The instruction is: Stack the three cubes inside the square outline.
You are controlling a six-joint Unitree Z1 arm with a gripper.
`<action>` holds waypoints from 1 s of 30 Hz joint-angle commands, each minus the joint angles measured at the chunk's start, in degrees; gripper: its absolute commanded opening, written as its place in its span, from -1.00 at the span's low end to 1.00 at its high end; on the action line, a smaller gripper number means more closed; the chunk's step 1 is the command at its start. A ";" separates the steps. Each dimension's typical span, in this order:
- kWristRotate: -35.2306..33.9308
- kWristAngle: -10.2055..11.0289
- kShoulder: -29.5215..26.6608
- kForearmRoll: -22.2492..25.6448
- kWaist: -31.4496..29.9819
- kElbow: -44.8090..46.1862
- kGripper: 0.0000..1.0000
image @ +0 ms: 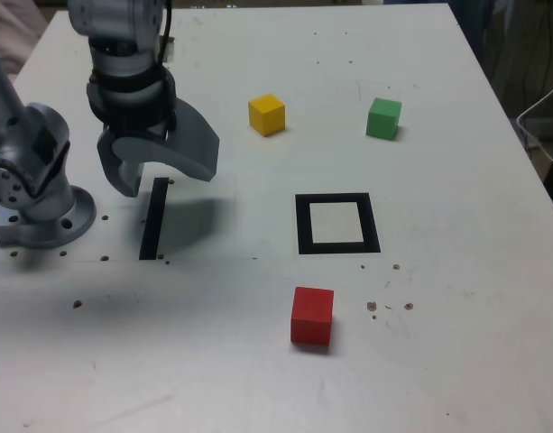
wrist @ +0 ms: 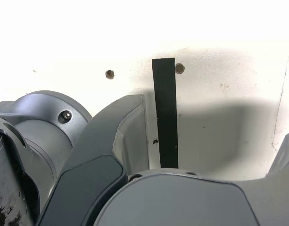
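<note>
red cube (image: pixel 312 315): nearest the camera in the exterior view, resting on the worktop (image: pixel 456 361) at 6 o'clock from the square outline, near it but apart, with a bare gap between.
square outline (image: pixel 336 224): a thick black frame with a white centre, seen mid-worktop; nothing is held inside it, so no cube is judged placed yet.
end effector (image: pixel 156 173): seen at 9 o'clock from the square outline, well apart from it, hanging over the narrow black strip (image: pixel 153 218); its jaws are parted wide and nothing is gripped between them, which the wrist view confirms, only the strip (wrist: pixel 165 113) and bare worktop being shown in the gap.
arm base (image: pixel 41 216): bolted down just at the exterior view's left of the strip.
yellow cube (image: pixel 267 115): at 11 o'clock from the square outline, and at 2 o'clock from the end effector, the closest of the three to it.
green cube (image: pixel 383 118): farthest along, at 1 o'clock from the square outline, well apart from the end effector.
deciding relation: all three cubes lie toward the exterior view's right of the end effector; the yellow one is judged the shortest reach, the red one lying at 4 o'clock. No long axis is offered by a cube, so jaw alignment with flat faces is what would be called for.
</note>
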 commanded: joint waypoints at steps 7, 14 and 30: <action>0.06 0.08 0.14 -0.12 0.06 -0.32 0.99; -0.01 0.65 0.19 -0.41 0.06 -0.55 0.99; 2.97 -3.44 1.81 0.06 -1.73 -5.47 1.00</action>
